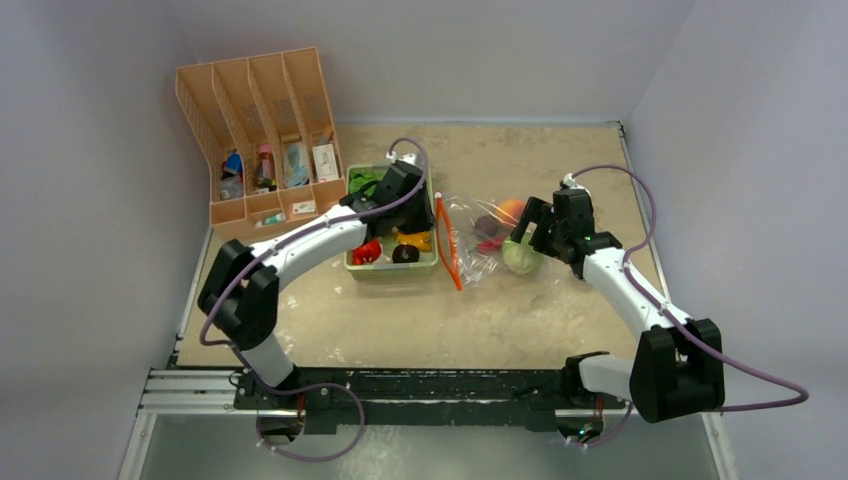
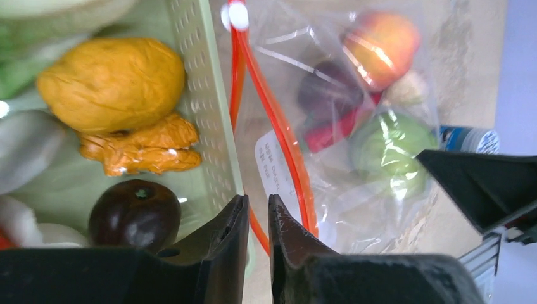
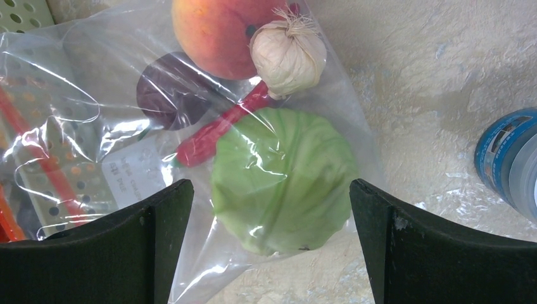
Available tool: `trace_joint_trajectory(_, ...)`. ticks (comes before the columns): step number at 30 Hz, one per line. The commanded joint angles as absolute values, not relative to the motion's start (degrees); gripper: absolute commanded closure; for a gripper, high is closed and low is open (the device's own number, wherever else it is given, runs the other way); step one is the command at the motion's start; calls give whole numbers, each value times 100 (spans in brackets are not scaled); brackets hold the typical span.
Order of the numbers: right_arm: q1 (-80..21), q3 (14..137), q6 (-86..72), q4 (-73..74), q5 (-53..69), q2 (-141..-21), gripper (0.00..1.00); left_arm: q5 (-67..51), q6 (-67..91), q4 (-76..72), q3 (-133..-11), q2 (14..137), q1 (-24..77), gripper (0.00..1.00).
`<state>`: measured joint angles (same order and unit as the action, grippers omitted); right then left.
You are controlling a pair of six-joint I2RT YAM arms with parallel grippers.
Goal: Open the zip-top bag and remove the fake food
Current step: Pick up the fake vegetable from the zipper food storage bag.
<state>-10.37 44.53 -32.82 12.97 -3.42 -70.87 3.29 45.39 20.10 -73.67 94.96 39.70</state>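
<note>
The zip-top bag (image 1: 470,262) lies on the table right of the pale-green tray (image 1: 392,270), its orange-red zip strip (image 1: 449,250) facing the tray. Inside are a green cabbage (image 3: 282,177), a peach (image 3: 209,31), a red chili (image 3: 215,133), a beige garlic (image 3: 288,50) and a dark purple piece (image 3: 168,88). My left gripper (image 2: 258,199) sits at the bag's mouth, its jaws almost together, with one lip of the strip (image 2: 278,123) crossing the narrow gap. My right gripper (image 3: 271,190) is open, its fingers either side of the bagged cabbage (image 1: 520,257).
The tray holds a yellow pepper (image 2: 114,82), an orange ginger piece (image 2: 142,149), a dark plum (image 2: 133,214) and leafy greens. A blue-labelled can (image 3: 510,158) stands just right of the bag. An orange file organiser (image 1: 260,130) stands at the back left.
</note>
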Motion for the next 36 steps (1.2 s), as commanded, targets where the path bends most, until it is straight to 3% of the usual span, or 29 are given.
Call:
trace_joint_trajectory(1,-1026,4421,-3256,1182,-341,-7049,4,-305,4420,1899,-7522,9797,4111,84)
trace_joint_trajectory(14,-1015,4365,-3497,1292,-757,-7285,4,-722,4681,1248,-7763,10491,4283,84)
trace_joint_trajectory(19,-991,4312,-3766,1433,-1239,-7103,2,-842,4806,746,-8225,10974,4449,73)
trace_joint_trajectory(26,-726,4302,-3812,1432,-1010,-6809,3,-1188,4544,1163,-9796,12118,4724,68)
trace_joint_trajectory(31,-298,4336,-3805,1487,-782,-6411,5,-1089,4593,998,-9504,12069,4776,66)
trace_joint_trajectory(36,329,4312,-3469,1294,-106,-6496,22,-1010,4834,414,-8710,11699,4772,63)
